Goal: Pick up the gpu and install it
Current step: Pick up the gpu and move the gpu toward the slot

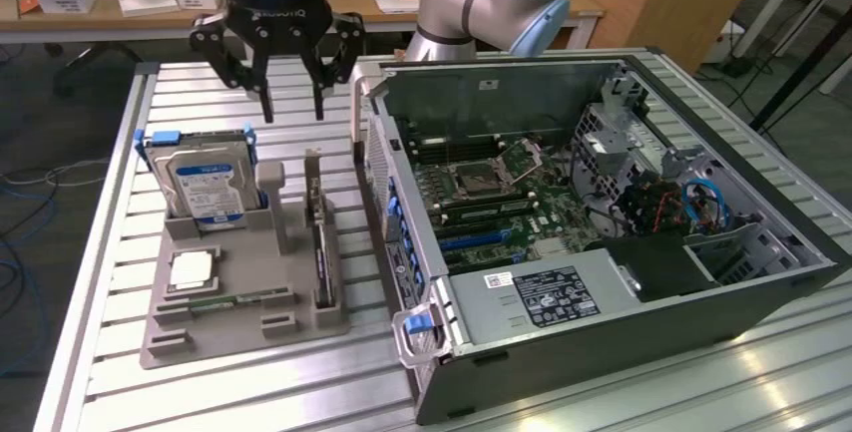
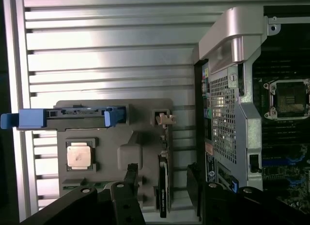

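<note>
I have the hand (image 1: 293,108) hanging spread wide and empty above the slatted surface (image 1: 200,392). The gpu (image 1: 321,252) stands on edge in its slot of the grey tray (image 1: 226,342), well below the hand, between the hard drive (image 1: 207,188) and the open computer case (image 1: 626,342). In the wrist view the gpu lines up between my two fingers (image 2: 131,174).

A robotics lab: slatted metal bench (image 1: 266,392), open computer case (image 1: 600,352), cluttered desk (image 1: 114,15) behind.
</note>
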Controlling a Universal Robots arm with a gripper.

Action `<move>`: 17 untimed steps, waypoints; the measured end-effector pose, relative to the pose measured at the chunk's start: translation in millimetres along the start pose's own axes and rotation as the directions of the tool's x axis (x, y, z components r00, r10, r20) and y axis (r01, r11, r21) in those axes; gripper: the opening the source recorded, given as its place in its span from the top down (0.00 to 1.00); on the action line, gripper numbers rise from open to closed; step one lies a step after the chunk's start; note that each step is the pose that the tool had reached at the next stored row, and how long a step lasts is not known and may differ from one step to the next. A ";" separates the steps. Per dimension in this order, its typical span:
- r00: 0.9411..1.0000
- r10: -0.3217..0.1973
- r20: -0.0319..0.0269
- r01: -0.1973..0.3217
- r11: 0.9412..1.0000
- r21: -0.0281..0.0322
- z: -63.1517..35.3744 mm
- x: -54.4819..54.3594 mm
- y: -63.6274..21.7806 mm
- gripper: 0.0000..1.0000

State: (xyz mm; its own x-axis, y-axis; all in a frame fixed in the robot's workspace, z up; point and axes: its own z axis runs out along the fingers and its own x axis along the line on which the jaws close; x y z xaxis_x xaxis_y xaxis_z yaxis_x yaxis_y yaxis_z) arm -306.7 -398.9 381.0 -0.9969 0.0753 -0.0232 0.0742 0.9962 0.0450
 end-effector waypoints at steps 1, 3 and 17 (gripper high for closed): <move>1.000 0.000 0.000 0.000 1.000 0.000 0.4 0.0 0.0 0.47; 1.000 0.000 0.000 0.000 1.000 0.000 1.3 0.0 0.0 0.47; 1.000 0.000 0.000 0.000 1.000 0.000 7.2 -1.0 -2.5 0.47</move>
State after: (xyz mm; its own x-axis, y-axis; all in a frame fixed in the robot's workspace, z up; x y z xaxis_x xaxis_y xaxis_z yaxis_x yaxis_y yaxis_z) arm -305.7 -401.1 373.6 -0.9969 0.0753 -0.0232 0.0742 0.9962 0.0451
